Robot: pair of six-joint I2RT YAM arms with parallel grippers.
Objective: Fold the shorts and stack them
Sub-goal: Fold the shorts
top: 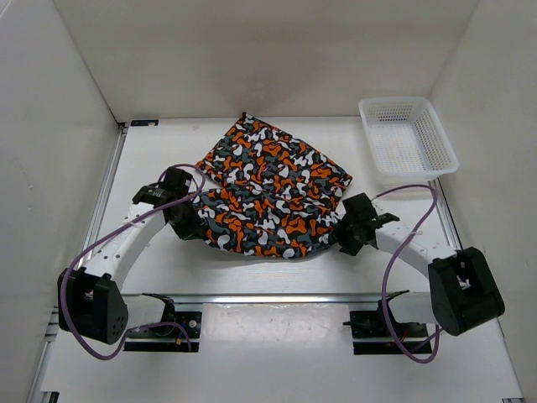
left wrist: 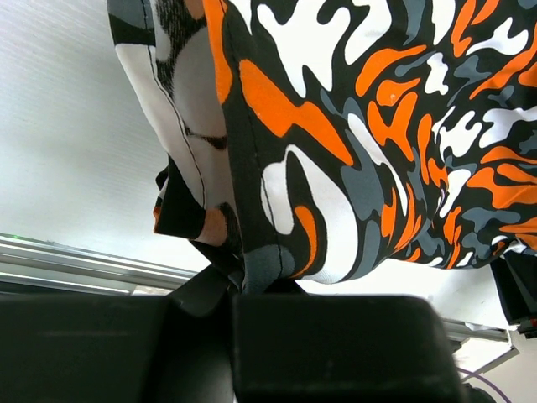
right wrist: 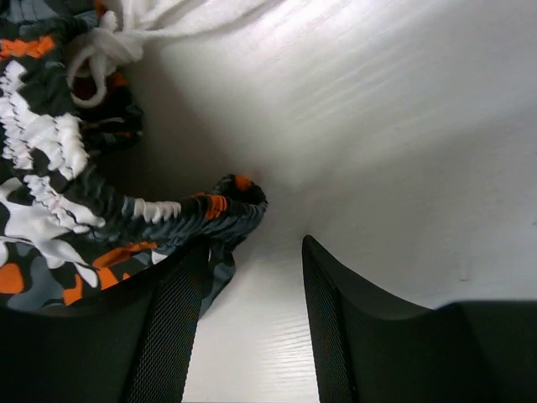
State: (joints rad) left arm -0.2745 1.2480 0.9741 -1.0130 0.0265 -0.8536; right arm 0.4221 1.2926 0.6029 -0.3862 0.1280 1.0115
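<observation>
Left gripper (left wrist: 235,294) is clamped on the near left edge of the shorts (top: 273,189). Right gripper (right wrist: 252,252) has its jaws apart, with the waistband corner just beside one finger and not pinched. The shorts lie spread mid-table (top: 168,269). The basket (top: 409,138) sits at the far right.

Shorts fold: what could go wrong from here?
1. Right hand is open with the waistband corner barely at its gap; closing may miss it.
2. Left hand is pinching just an edge of the shorts; pulling one-sided could bunch them.
3. Loose drawstring might snag.
</observation>
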